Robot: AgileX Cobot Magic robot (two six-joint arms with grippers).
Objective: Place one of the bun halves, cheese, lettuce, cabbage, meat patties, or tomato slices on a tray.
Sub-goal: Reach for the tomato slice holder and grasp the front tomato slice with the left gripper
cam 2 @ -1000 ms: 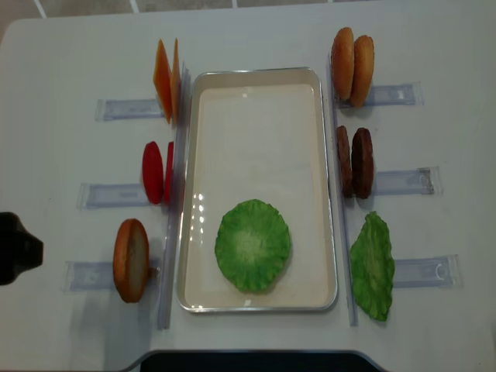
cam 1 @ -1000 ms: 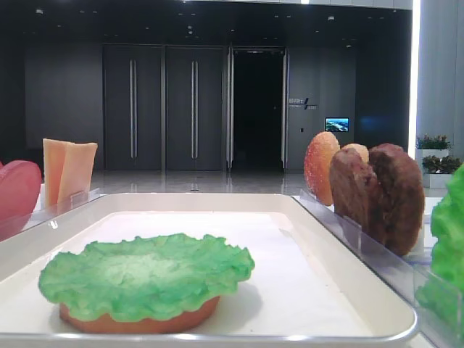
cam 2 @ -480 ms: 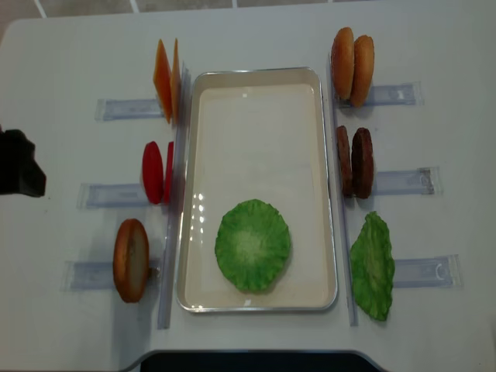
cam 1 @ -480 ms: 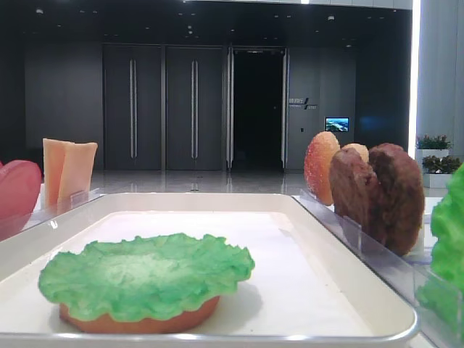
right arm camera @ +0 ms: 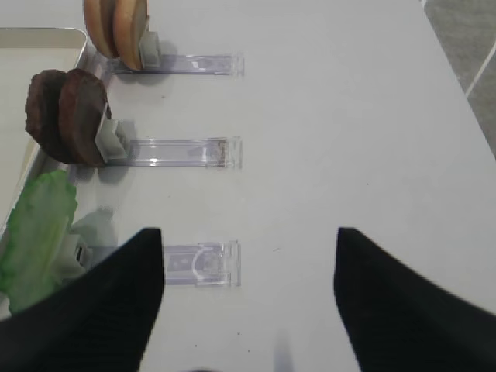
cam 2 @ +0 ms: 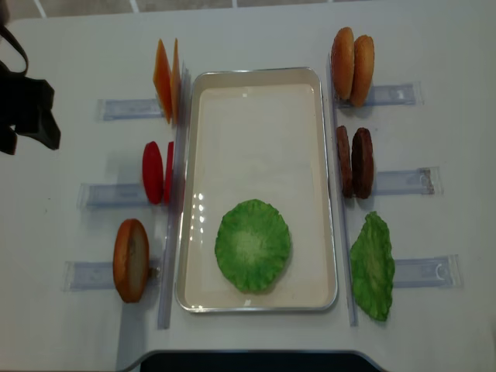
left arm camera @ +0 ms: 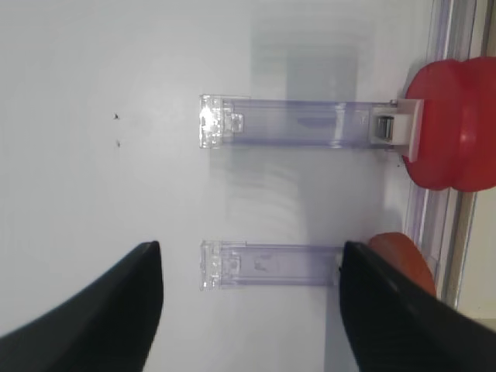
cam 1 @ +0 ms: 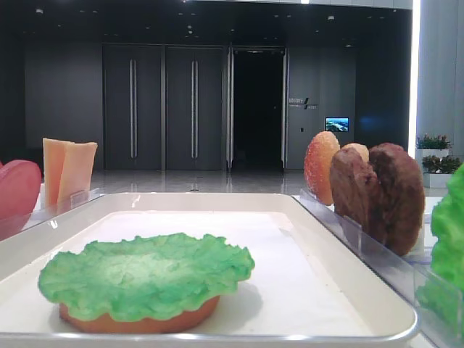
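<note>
Meanwhile, your left gripper [cam 2: 27,112] has moved up the table's left edge since a second ago, from beside the bun rack to level with the cheese [cam 2: 167,80]. Only the low front view shows a bun half [cam 1: 138,319] under the lettuce [cam 2: 253,245] on the tray [cam 2: 256,81]; overhead hides it. Your left wrist view shows the jaws spread wide and empty, with the tomato slices [left arm camera: 449,124] off to the right. The right gripper [right arm camera: 248,302] is likewise parted, holding nothing.

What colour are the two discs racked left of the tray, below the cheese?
Red: the tomato slices, clearest in the overhead view.
</note>
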